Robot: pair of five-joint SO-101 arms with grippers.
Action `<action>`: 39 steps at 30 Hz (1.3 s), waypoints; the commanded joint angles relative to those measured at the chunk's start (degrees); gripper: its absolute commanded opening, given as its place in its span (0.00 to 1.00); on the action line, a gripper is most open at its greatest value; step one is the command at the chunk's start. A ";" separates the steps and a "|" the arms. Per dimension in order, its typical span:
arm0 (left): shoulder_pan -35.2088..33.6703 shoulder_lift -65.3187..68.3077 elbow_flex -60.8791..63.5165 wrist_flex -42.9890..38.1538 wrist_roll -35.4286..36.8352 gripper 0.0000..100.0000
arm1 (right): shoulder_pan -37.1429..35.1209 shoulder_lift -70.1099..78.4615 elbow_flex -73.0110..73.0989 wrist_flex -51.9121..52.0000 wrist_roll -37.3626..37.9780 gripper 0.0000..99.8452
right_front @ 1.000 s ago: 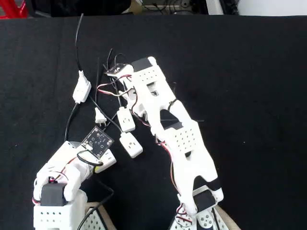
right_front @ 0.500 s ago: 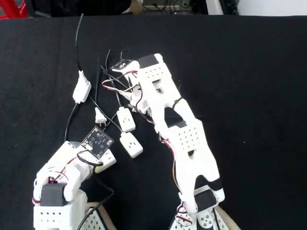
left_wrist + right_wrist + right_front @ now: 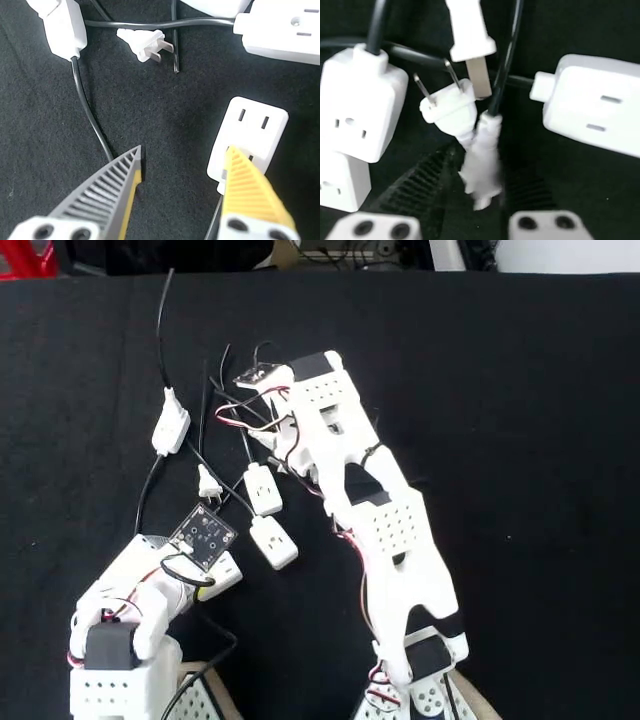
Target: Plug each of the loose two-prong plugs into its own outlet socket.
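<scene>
In the right wrist view my right gripper (image 3: 477, 167) is closing on the tail of a white two-prong plug (image 3: 447, 107), its prongs aimed between two white outlet blocks (image 3: 360, 107) (image 3: 592, 110). A second white plug (image 3: 470, 30) lies just beyond it. In the high view the right arm (image 3: 320, 420) covers that spot, beside outlet blocks (image 3: 263, 488) (image 3: 273, 542). A loose plug (image 3: 208, 483) lies left of them. My left gripper (image 3: 185, 155) hangs open over the cloth, its yellow finger (image 3: 245, 185) over an outlet block (image 3: 250, 132); the loose plug (image 3: 145, 45) lies farther off.
Black cords (image 3: 160, 330) run over the black cloth toward the far edge. A white inline connector (image 3: 170, 420) sits on one cord at the left. Another outlet block (image 3: 222, 575) lies under the left arm's wrist. Bare cloth spreads to the right of the right arm.
The right arm shifted a little to the right and farther from the base between one second and half a second ago, and is still moving slowly. The left arm has stayed still.
</scene>
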 commanded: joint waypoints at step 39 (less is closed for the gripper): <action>-0.57 0.09 -3.82 -21.71 31.03 0.26 | -10.11 -75.65 77.85 -44.92 -19.69 0.01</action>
